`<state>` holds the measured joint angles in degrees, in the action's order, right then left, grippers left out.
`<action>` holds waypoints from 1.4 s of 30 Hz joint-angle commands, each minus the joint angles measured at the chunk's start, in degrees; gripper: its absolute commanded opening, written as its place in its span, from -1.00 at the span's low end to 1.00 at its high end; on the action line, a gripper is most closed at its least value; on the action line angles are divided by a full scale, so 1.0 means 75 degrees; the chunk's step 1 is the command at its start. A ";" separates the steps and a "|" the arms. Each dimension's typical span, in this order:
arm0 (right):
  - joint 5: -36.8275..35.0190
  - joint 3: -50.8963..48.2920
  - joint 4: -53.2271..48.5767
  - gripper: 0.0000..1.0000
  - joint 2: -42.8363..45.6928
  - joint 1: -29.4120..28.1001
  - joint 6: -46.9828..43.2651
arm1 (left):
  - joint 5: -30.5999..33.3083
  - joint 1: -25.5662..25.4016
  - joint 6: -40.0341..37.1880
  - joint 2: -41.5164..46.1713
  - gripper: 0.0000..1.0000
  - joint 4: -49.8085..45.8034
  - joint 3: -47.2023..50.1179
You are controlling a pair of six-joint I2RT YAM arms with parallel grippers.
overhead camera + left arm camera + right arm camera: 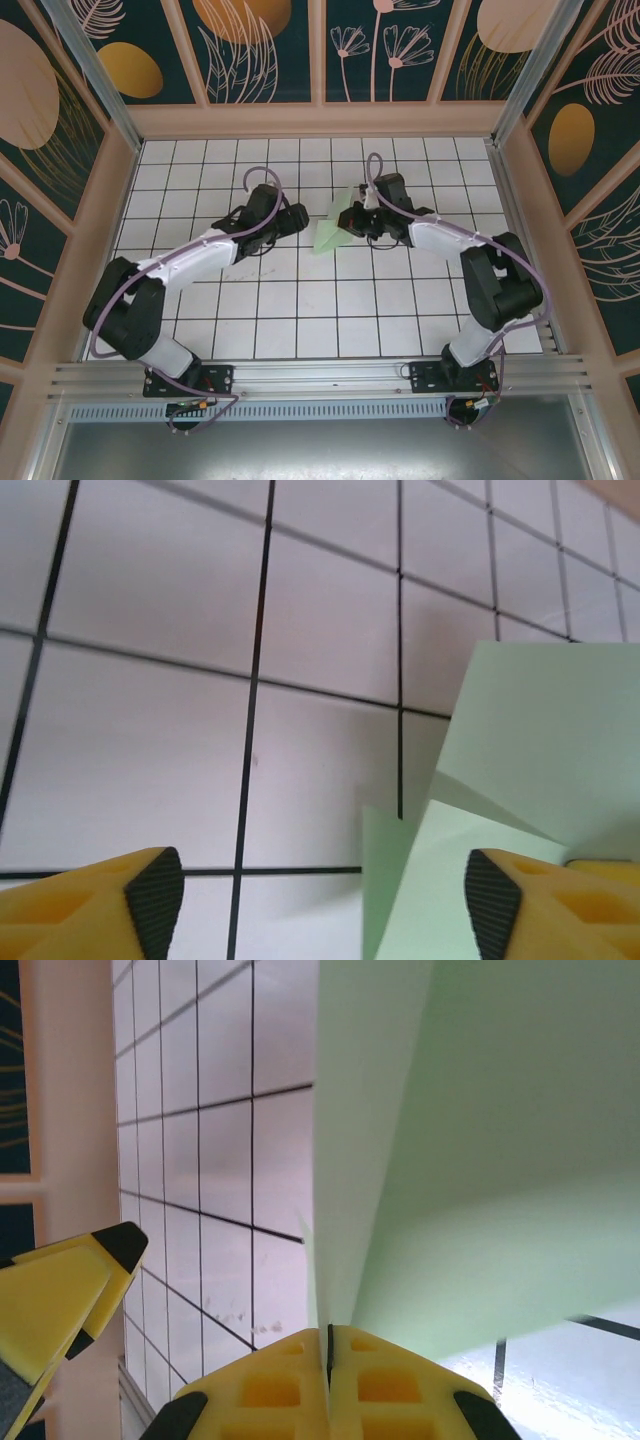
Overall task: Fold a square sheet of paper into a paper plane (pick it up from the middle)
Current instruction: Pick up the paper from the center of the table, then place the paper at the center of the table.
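Jaws of the right gripper (328, 1360) are pinched shut on an edge of the folded sheet of paper (480, 1160), holding it tilted over the gridded table (300, 320), between the two arms. Jaws of the left gripper (325, 905) stand wide and empty, with the paper just beside one pad (490, 905). Maintain a firm right pinch. Align the left pads squarely over the crease before closing, so the layers do not slip.

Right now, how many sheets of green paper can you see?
1. The folded mint-green paper is mid-table, pinched in the shut right gripper, with the open left gripper just beside it. Another sheet could hide under the arms.
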<state>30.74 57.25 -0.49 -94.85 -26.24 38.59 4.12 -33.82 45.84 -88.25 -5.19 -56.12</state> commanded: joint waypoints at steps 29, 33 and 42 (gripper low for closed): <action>-0.0909 -0.0463 -0.1468 -0.97 -0.0320 -0.0140 0.2955 | -0.1445 -0.0673 -0.2938 0.0236 0.68 0.4699 0.2603; -0.0715 -0.0457 -0.1612 -0.97 -0.0382 -0.0143 0.2986 | -0.1303 -0.0883 -0.3169 -0.0272 0.64 0.4750 0.2344; -0.0464 -0.0392 -0.1810 -0.97 -0.0418 -0.0048 0.3105 | -0.1434 -0.1319 -0.4156 -0.1020 0.55 0.5614 0.2281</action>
<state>25.56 53.47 -11.84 -96.99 -26.79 60.62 -6.61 -43.00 19.11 -94.59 31.83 -38.39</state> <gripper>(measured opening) 0.064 0.780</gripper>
